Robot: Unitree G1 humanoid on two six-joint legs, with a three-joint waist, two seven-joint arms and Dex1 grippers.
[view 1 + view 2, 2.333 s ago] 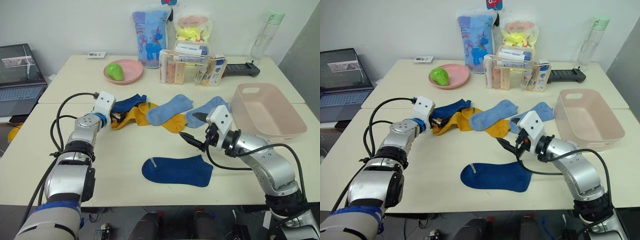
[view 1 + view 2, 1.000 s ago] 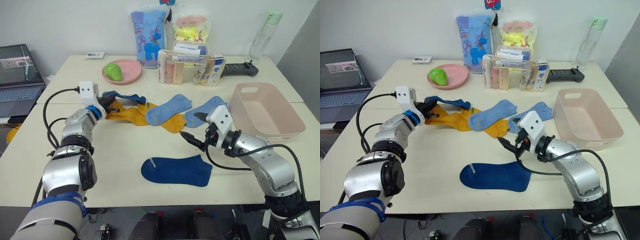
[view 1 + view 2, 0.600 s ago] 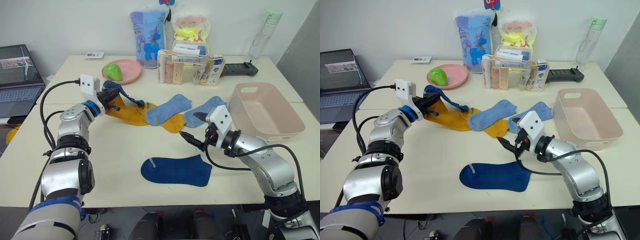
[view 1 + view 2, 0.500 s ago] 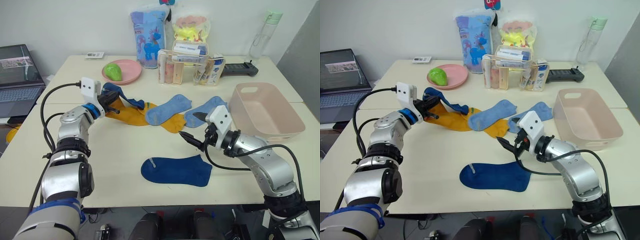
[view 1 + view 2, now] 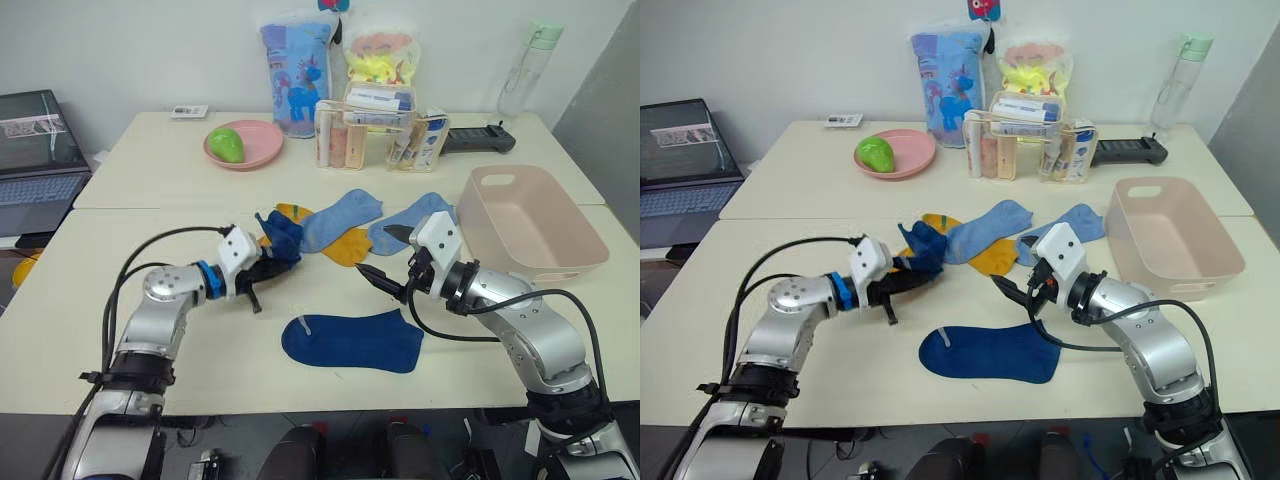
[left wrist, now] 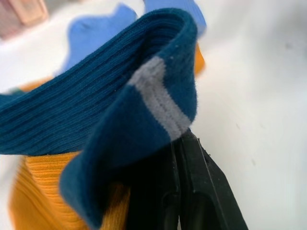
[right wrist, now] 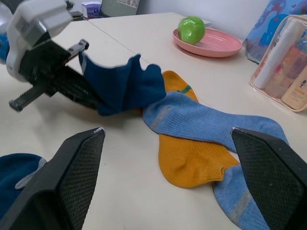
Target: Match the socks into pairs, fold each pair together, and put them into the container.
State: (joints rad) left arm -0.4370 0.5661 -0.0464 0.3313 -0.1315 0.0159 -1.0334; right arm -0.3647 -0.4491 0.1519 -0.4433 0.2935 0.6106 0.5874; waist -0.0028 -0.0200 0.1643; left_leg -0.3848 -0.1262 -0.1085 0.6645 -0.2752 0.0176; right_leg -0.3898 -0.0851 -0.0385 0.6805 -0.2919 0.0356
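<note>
- One navy sock (image 5: 281, 236) is bunched and clamped in the left gripper (image 5: 262, 270), lifted just over the mustard socks (image 5: 347, 246) mid-table; fingers pinched on the fabric, grey stripe visible in the left wrist view.
- Second navy sock (image 5: 353, 341) lies flat near the table's front edge, apart from the pile.
- Two light blue socks: one (image 5: 338, 217) draped over the mustard ones, the other (image 5: 412, 221) beside it, behind the right gripper.
- Right gripper (image 5: 386, 257) hovers between the flat navy sock and the pile, jaws spread wide, holding nothing.
- Pink tub (image 5: 573, 256) sits empty at the right side of the table (image 5: 150, 160).
- Behind: pink plate (image 5: 262, 148) with a green fruit (image 5: 227, 143), clear organiser of bottles (image 5: 372, 135), laptop (image 5: 35, 160) far left.
</note>
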